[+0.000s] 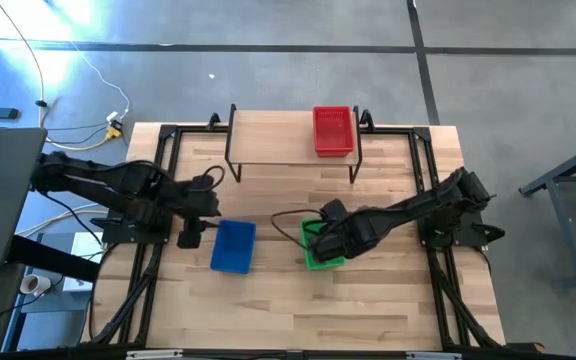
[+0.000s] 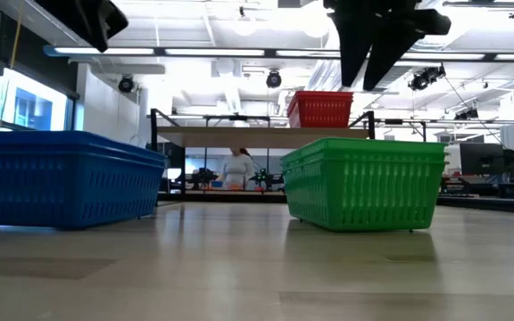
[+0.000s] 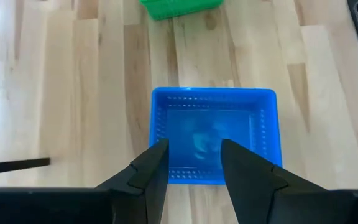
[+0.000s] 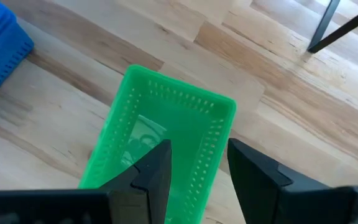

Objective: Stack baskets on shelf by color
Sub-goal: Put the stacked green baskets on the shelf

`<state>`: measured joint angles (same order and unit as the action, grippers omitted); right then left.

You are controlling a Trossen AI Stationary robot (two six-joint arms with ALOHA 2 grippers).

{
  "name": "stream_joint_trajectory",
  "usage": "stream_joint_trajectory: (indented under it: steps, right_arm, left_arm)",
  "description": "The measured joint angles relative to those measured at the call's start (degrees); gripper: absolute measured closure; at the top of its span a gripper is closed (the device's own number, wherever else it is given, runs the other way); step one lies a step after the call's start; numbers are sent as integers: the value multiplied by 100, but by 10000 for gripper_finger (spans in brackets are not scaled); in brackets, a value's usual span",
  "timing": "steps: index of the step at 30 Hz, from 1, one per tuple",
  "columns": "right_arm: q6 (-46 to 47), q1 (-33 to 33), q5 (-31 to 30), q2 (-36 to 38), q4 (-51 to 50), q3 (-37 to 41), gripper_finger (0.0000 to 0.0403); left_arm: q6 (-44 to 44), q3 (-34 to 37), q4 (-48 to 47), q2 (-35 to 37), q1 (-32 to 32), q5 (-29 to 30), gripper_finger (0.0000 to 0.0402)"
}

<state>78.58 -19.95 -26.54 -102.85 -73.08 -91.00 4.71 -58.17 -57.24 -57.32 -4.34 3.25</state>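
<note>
A blue basket (image 1: 234, 246) (image 2: 61, 178) and a green basket (image 1: 325, 262) (image 2: 364, 183) stand on their bases on the table. A red basket (image 1: 333, 130) (image 2: 319, 109) stands on the right end of the shelf (image 1: 278, 140) (image 2: 230, 136). The other baskets are out of view. My left gripper (image 1: 190, 238) (image 3: 194, 168) is open and hovers at the blue basket's (image 3: 216, 134) left end, above its rim. My right gripper (image 1: 316, 243) (image 4: 197, 168) is open and hovers over the green basket (image 4: 160, 143). In the low view both grippers (image 2: 92, 18) (image 2: 377, 45) hang clear above the baskets.
The shelf's black legs (image 1: 230, 170) (image 4: 328, 25) stand on the far half of the table. The shelf's left and middle parts (image 1: 268, 135) carry nothing. Bare tabletop (image 1: 298, 310) lies toward the near edge. People show in the room beyond (image 2: 237, 169).
</note>
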Motion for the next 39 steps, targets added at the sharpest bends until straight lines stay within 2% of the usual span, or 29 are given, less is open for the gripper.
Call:
stream_joint_trajectory:
  steps: [6,19,25,30,39]
  right_arm:
    - [263,-126,50,0,-10,0,258]
    - [650,-148,626,0,94,0,258]
    - [650,-148,839,0,188,0,257]
    - [641,-148,826,0,16,0,240]
    - [154,4,1090,0,-686,0,226]
  left_arm:
    - [221,442,173,460,-258,0,266]
    - [548,1089,435,1374,-764,1,266]
    - [674,1091,643,1546,-948,24,266]
    - [670,1100,817,1580,-1127,102,266]
    - [1131,1949,1852,1844,-1463,237,266]
